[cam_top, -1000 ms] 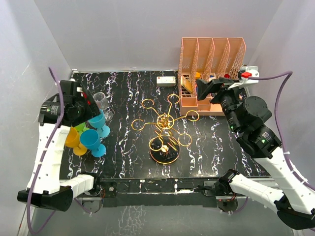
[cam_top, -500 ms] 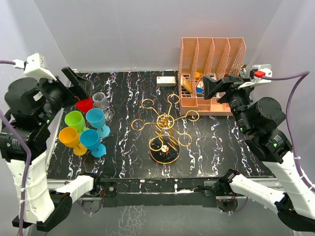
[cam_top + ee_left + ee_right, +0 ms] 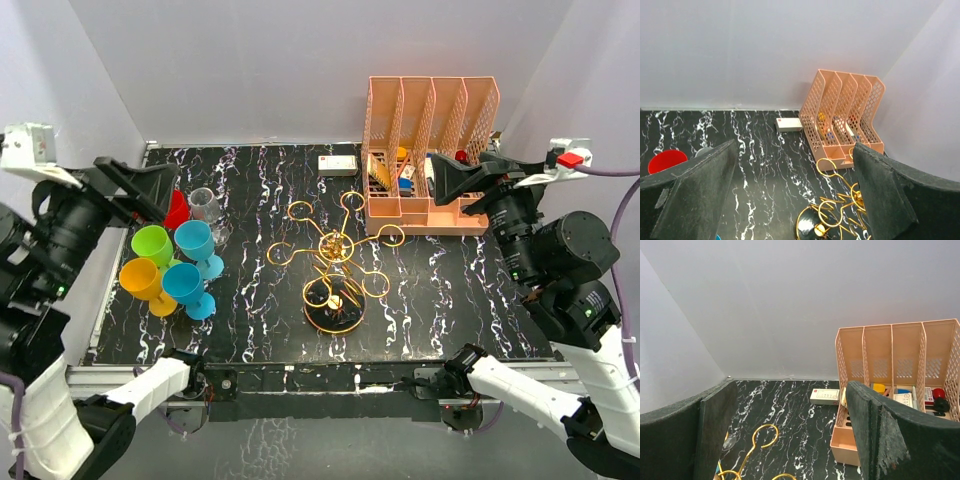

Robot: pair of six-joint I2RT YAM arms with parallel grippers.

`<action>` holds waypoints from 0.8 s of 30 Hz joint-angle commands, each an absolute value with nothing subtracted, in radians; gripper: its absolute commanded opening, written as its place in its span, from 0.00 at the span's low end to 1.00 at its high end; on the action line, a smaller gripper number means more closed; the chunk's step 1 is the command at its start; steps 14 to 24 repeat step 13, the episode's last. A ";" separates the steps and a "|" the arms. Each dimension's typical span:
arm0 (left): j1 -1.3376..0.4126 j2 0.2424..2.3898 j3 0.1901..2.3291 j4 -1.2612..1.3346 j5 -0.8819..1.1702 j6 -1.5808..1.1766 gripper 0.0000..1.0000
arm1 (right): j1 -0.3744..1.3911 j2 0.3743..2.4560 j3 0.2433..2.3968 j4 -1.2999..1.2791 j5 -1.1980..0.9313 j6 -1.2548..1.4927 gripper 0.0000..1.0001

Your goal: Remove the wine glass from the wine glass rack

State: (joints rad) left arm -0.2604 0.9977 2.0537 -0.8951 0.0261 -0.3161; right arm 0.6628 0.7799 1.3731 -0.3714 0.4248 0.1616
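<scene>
**Tabletop** [image 3: 260,180]: black with white marble veining.

**Wine glass rack** [image 3: 334,246]: gold wire, with a central post, six looped arms and a round ring base. It stands near the middle of the tabletop.

**Wine glasses**: six in a cluster at the left side of the tabletop, well apart from the rack.
- clear wine glass [image 3: 205,204], rearmost
- red wine glass [image 3: 177,211], just beside the clear one
- green wine glass [image 3: 152,243]
- rear blue wine glass [image 3: 195,240]
- orange wine glass [image 3: 140,277]
- front blue wine glass [image 3: 183,282]

**File organizer** [image 3: 432,110]: orange, perforated, four slots, at the right rear. Small items lie in its compartments, too small to name.

**White box** [image 3: 338,165]: small, on the tabletop at the rear, left of the organizer.

**Left gripper** [image 3: 794,145]: raised above the left edge, near the red glass in the overhead view. Its fingers are spread wide, with nothing between them.

**Right gripper** [image 3: 790,385]: raised at the right, in front of the organizer in the overhead view. Its fingers are spread wide and released, grasping nothing.
</scene>
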 commanded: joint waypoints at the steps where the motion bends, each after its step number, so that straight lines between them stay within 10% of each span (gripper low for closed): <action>1: -0.287 0.964 2.074 -0.852 -0.029 -0.274 0.97 | 0.662 0.771 1.417 -0.357 0.446 0.190 0.98; 24: -0.295 0.953 2.006 -0.805 -0.021 -0.271 0.97 | 0.661 0.800 1.473 -0.406 0.525 0.191 0.98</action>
